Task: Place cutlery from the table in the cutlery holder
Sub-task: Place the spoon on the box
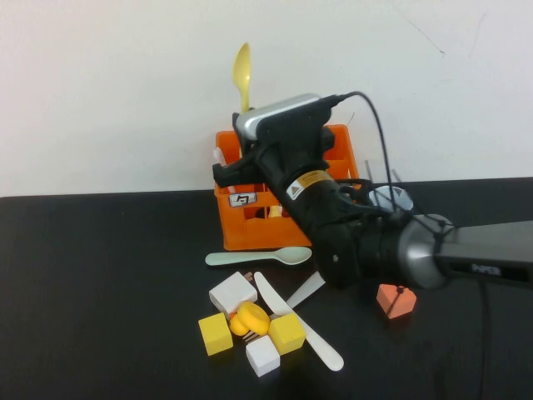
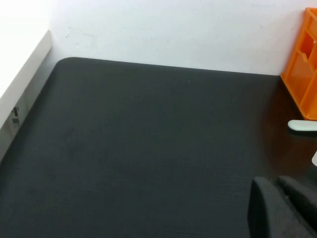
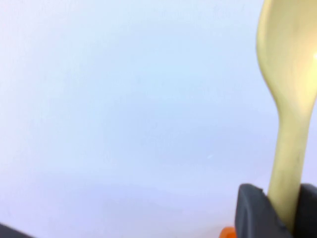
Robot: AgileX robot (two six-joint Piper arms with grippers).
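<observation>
My right gripper is shut on the handle of the yellow spoon and holds it upright, bowl up, above the back left of the orange cutlery holder. The right wrist view shows the spoon clamped in the gripper. The pale green spoon lies flat on the black table just before the holder. The cream-white knife and the light grey fork lie crossed among the cubes. My left gripper is shut and empty over bare table, left of the holder.
Yellow cubes, white cubes and a yellow duck crowd around the knife and fork. An orange cube sits under my right arm. A white wall stands behind the table.
</observation>
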